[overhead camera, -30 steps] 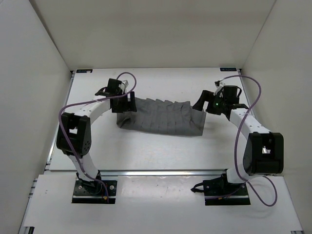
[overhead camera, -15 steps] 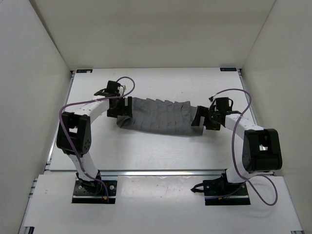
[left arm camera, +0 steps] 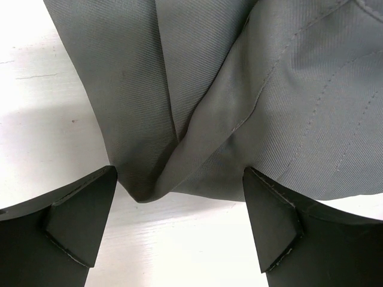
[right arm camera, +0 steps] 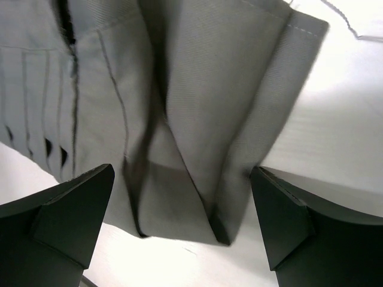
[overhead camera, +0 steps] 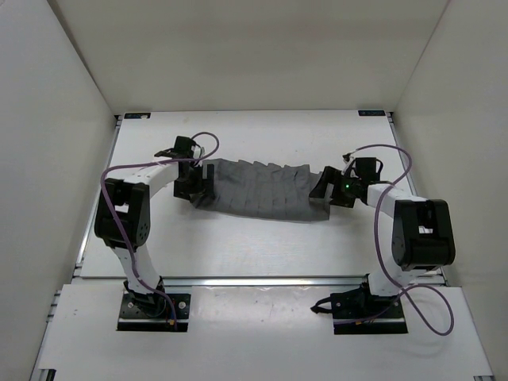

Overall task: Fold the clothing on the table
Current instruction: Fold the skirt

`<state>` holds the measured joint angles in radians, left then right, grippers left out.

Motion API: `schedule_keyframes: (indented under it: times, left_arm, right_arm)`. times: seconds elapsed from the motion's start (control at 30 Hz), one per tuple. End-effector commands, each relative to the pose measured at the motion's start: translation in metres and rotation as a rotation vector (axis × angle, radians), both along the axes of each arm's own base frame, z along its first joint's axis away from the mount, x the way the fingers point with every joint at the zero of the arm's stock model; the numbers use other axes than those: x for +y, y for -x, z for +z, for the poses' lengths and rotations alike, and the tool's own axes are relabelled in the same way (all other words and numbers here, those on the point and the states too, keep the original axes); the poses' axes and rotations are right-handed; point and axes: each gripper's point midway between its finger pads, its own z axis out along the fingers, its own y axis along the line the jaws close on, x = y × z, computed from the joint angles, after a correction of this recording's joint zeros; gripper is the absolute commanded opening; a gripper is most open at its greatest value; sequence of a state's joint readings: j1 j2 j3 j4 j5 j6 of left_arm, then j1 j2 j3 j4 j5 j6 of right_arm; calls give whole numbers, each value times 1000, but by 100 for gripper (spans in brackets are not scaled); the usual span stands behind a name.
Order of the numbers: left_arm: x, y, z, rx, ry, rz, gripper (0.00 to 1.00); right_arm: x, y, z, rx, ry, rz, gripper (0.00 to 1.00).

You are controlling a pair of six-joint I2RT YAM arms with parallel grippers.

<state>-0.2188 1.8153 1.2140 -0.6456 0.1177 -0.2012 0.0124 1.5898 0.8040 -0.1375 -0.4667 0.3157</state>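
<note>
The table (overhead camera: 262, 246) is the biggest thing here: a flat, matte white rectangle. A bright metal rail (overhead camera: 262, 281) runs along its edge nearer than the clothing (overhead camera: 262, 189).

The clothing lies mid-table as a long dark-grey band running left to right. It is soft and wrinkled, with a row of small ridged folds along its far edge. Up close the cloth shows a fine diagonal weave, lines of stitching and deep creases that meet in a folded point.

The two white arms curve in from their black base plates (overhead camera: 155, 309), which sit nearer than the clothing. Their elbows bow outward and each black head is lowered to one end of the garment.

The left gripper (overhead camera: 206, 179) is at the clothing's left end. Its matte black wedge-shaped fingers (left arm camera: 81, 218) are spread wide, with the cloth's folded point reaching just between the tips. Nothing is clasped.

The right gripper (overhead camera: 324, 189) is at the clothing's right end. Its fingers (right arm camera: 72, 209) are equally far apart, straddling the folded, hemmed edge without pinching it.

Purple cables (overhead camera: 131, 168) loop along both arms, clear of the clothing. Plain white walls (overhead camera: 238, 55) stand beyond and to either side of it.
</note>
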Motion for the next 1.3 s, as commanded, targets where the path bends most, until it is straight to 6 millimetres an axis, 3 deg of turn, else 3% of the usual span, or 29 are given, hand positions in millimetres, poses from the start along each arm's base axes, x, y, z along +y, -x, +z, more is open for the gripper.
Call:
schedule_keyframes:
  times: [0.0,0.23,0.33,0.43,0.47,0.53,0.67,0.73,0.8,0.97,1.1,1.27]
  left_arm:
    - [-2,1,2,10,23,-6,97]
    - [-4,1,-2,23,29,-17,96]
    - [-3,0,-2,22,28,-14,96]
    - [-6,2,-3,24,31,-16,95]
    - [-6,1,0,16,34,-10,95]
    - [-6,4,-4,25,30,-6,94]
    - [-6,2,-3,8,50,7,89]
    - [-8,3,-3,7,72,22,85]
    - [-11,7,-8,20,77,17,75]
    - [-35,17,-19,57,106,-15,25]
    - [-64,20,-21,66,155,-35,8]
    - [-108,27,-26,72,224,-75,2]
  right_arm:
    - [16,7,-17,42,-59,32,96]
    - [35,2,-27,77,-55,78,96]
    - [38,1,-30,91,-34,92,89]
    - [36,-3,-34,96,2,95,64]
    - [35,-3,-35,106,12,94,59]
    - [39,-1,-38,120,15,107,39]
    - [38,-6,-35,117,-3,103,22]
    - [38,-7,-34,113,-14,102,8]
    - [41,-8,-27,107,-35,102,5]
    - [35,-24,2,48,3,110,0]
    - [35,-41,37,-9,30,128,0]
    - [45,-52,73,-38,52,160,0]
